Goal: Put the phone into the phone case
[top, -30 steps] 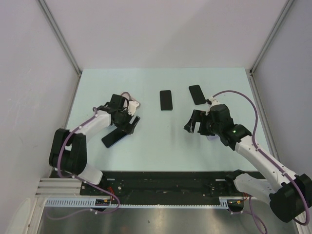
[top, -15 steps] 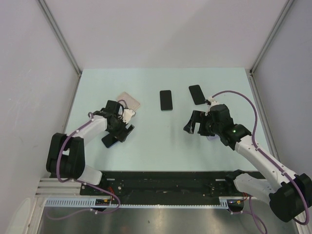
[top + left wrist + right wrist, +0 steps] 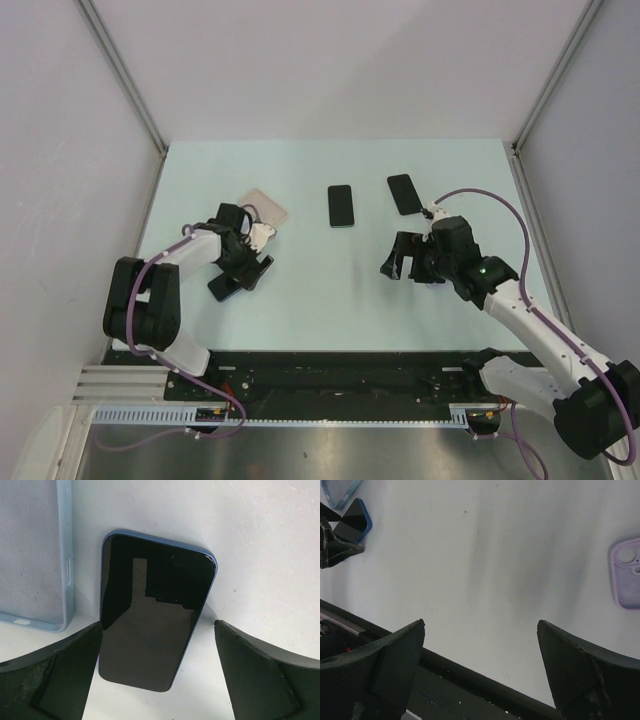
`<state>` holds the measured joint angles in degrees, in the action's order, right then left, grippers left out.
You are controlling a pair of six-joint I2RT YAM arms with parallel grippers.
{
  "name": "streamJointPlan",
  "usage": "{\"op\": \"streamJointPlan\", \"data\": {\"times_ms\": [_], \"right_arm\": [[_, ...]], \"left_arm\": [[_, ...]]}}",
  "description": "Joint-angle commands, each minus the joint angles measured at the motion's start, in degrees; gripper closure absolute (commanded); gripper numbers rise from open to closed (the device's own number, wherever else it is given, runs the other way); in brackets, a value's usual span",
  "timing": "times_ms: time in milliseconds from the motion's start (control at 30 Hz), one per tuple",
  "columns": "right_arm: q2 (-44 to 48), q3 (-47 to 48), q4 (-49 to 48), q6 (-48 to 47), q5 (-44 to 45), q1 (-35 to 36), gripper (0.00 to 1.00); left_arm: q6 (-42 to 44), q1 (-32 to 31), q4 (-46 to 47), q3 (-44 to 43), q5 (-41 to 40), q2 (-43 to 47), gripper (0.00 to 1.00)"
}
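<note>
A black phone with a blue rim (image 3: 155, 610) lies flat on the table, and in the top view (image 3: 222, 289) it shows at the left. A pale empty case (image 3: 30, 555) lies beside it, further back in the top view (image 3: 262, 207). My left gripper (image 3: 158, 625) is open, low over the phone's near end with a finger on each side; it shows in the top view (image 3: 245, 268). My right gripper (image 3: 398, 262) is open and empty above bare table (image 3: 481, 622). A purple case (image 3: 627, 572) lies to its right.
Two more black phones (image 3: 341, 205) (image 3: 404, 193) lie at the back middle of the table. The black base rail (image 3: 340, 375) runs along the near edge. White walls enclose the table on the left, back and right.
My left gripper has shifted a little and now sits lower over the blue-rimmed phone; the pale case is mostly uncovered. My right gripper has barely shifted.
</note>
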<state>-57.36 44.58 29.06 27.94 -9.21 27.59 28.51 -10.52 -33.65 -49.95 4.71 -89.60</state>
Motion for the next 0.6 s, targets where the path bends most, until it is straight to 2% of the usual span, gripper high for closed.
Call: {"op": "streamJointPlan", "data": {"times_ms": [0, 467, 567], "right_arm": [[1.46, 1.39, 0.65, -1.05, 1.13, -0.35, 0.01], [2.17, 1.39, 1.53, -1.58, 1.83, -0.44, 0.01], [2.17, 1.39, 1.70, -2.01, 1.57, -0.52, 0.01]], "left_arm": [[4.80, 0.59, 2.00, -1.20, 1.80, -2.51, 0.01], [7.43, 1.03, 1.66, -2.87, -3.13, 0.83, 0.00], [8.40, 1.99, 0.69, -3.04, -0.24, 2.06, 0.00]]}}
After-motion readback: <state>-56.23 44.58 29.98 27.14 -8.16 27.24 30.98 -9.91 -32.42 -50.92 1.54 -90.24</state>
